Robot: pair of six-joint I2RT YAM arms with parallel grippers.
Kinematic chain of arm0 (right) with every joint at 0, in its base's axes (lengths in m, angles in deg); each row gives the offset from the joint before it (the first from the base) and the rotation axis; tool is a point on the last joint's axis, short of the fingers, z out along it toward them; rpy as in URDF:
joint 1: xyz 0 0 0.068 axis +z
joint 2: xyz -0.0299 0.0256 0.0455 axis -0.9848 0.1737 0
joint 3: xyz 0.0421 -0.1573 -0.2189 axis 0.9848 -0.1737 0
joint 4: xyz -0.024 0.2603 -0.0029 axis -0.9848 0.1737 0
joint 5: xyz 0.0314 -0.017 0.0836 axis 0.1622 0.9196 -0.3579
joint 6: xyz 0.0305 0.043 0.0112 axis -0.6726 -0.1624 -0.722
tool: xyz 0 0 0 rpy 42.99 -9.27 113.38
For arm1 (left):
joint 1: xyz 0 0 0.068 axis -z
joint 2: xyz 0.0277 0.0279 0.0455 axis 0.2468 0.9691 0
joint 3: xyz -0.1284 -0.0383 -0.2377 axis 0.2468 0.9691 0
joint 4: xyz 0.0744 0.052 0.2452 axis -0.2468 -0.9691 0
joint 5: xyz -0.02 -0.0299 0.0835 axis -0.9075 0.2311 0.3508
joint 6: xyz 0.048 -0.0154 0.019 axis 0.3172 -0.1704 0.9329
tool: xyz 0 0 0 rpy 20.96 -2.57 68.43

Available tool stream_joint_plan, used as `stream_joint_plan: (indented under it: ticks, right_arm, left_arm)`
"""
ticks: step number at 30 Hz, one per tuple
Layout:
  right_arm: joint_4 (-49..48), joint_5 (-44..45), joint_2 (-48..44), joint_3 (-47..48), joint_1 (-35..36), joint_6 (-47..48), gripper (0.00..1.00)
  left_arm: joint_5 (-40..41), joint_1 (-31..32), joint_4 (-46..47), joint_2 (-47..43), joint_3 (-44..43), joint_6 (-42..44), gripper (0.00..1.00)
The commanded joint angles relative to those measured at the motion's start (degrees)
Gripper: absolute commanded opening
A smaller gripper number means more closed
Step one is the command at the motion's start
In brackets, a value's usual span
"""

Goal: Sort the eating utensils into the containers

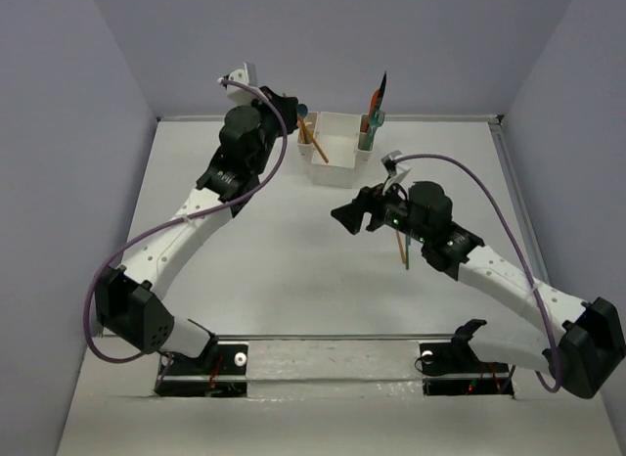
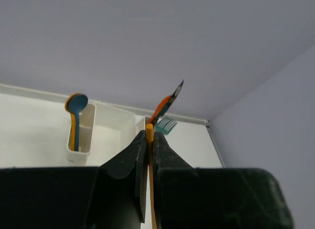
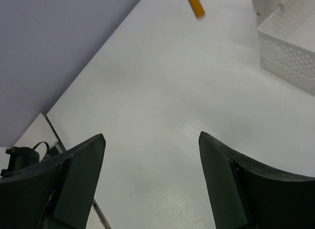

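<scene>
The left tool (image 1: pixel 293 112) is at the caddy's (image 1: pixel 337 167) far left corner, its fingers pressed together on an orange chopstick (image 1: pixel 312 142). The chopstick slants down across the caddy in the top view. In the right wrist view its lower end (image 3: pixel 195 4) shows over the bare counter (image 1: pixel 274 270) just beside the caddy; I cannot tell whether it touches either. The left wrist view shows a blue spoon (image 2: pixel 78 102) and an orange one standing upright in a narrow side compartment. A teal fork (image 2: pixel 167 124) and an orange and dark utensil (image 2: pixel 167 99) rise from the opposite side. The big middle bin (image 1: pixel 342 141) looks bare from above but for the chopstick showing in front of it. Right of centre, the right tool (image 1: pixel 347 216) hovers above the counter near the caddy's front, fingers (image 3: pixel 78 165) spread wide with nothing between them. A slim orange utensil (image 1: pixel 401 246) lies on the counter, partly under the right arm.
</scene>
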Motion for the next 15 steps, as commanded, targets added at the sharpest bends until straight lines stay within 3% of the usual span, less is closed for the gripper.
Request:
stream_joint_plan:
  ticks: [1,9,15]
  right_arm:
    - [1.7,5.9,-5.1,-6.5,0.5,-2.1,0.83]
    - [5.6,10.4,-13.8,-10.7,0.5,-1.8,0.83]
    - [6.5,11.8,-14.1,-12.5,0.5,-0.6,0.83]
  left_arm:
    - [4.9,-1.4,0.8,7.3,-13.4,5.6,0.00]
    - [11.4,-2.5,1.5,24.3,-33.3,12.7,0.00]
    - [14.5,-3.6,2.0,35.2,-43.5,17.1,0.00]
